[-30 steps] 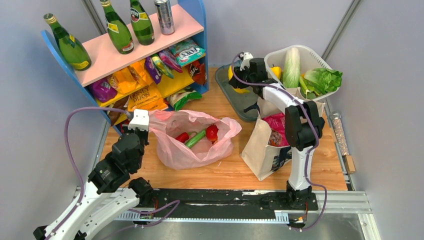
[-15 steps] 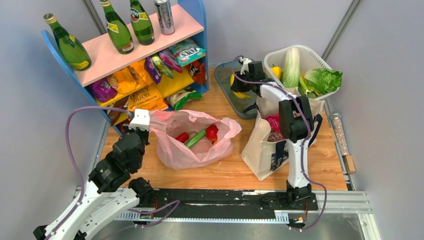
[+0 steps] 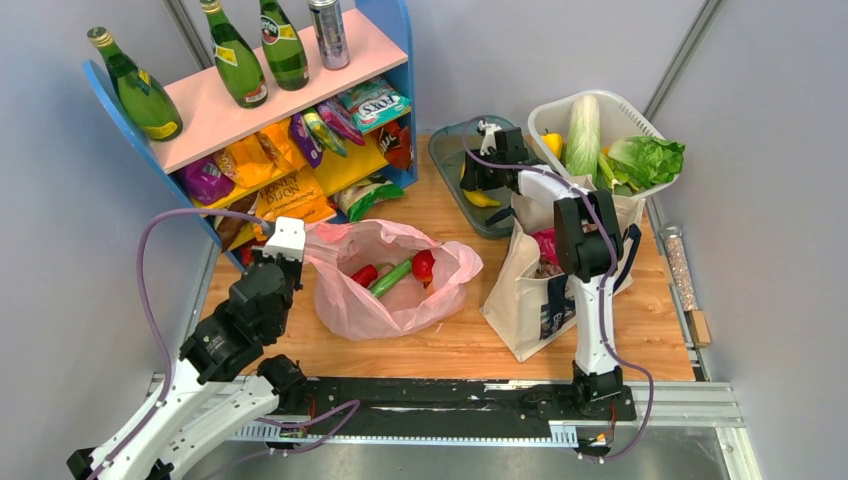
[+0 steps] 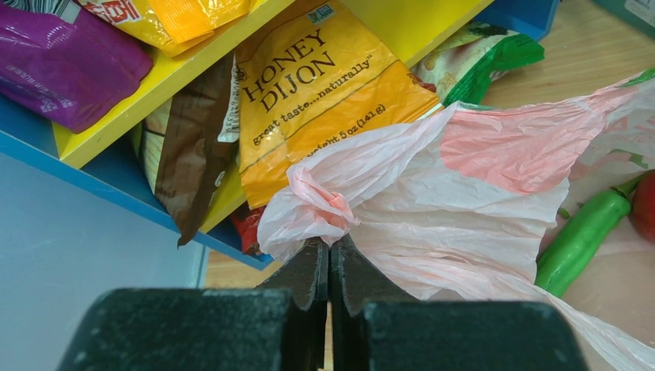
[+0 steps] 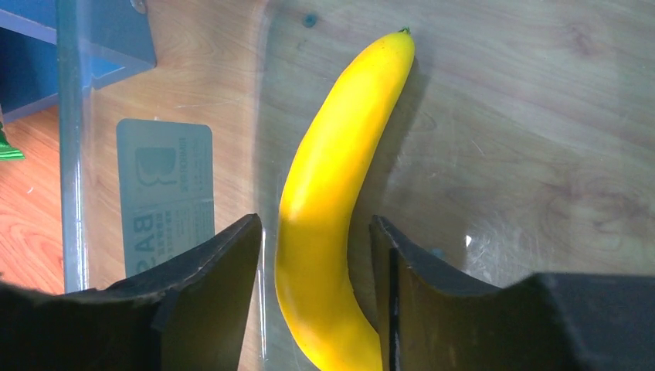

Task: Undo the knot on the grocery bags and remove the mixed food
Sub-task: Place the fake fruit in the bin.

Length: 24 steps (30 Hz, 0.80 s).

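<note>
Looking from above, we see the pink bag (image 3: 385, 300) open on the counter (image 3: 450, 345), a long green pepper inside, the tote (image 3: 525, 290) beside it. At the left wrist, the left claw (image 4: 330, 263) is pressed together on the bag's film under the knot (image 4: 320, 202); a hard pull may tear it. At the right wrist, the right claw (image 5: 315, 224) stands apart around the banana (image 5: 332, 154) in the clear tray (image 5: 502, 93); closing off-centre could roll it away.

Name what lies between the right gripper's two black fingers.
A curved yellow banana lies there on a see-through plastic tray, apparently touching neither finger of the open right gripper; the right wrist view shows it.
</note>
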Available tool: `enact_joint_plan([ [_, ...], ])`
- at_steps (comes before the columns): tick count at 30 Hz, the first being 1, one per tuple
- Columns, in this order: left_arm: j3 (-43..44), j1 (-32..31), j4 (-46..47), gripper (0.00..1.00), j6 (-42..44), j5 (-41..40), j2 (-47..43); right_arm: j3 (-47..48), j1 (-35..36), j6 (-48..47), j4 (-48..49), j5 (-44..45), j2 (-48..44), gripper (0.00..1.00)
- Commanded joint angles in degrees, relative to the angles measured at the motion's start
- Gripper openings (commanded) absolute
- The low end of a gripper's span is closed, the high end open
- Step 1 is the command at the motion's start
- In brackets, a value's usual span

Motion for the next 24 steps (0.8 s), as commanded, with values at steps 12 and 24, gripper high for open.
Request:
enact_joint_plan([
  [12,0.5,0.2,3.4,0.0,0.9,3.8,-0.8,-0.8,-0.1,0.1,0.5,0.0,-10.0,0.6],
  [24,-0.4,0.3,6.0,0.0,3.9,33.2,0.5,-16.6,0.6,2.4,0.9,-2.9,-36.5,0.64],
])
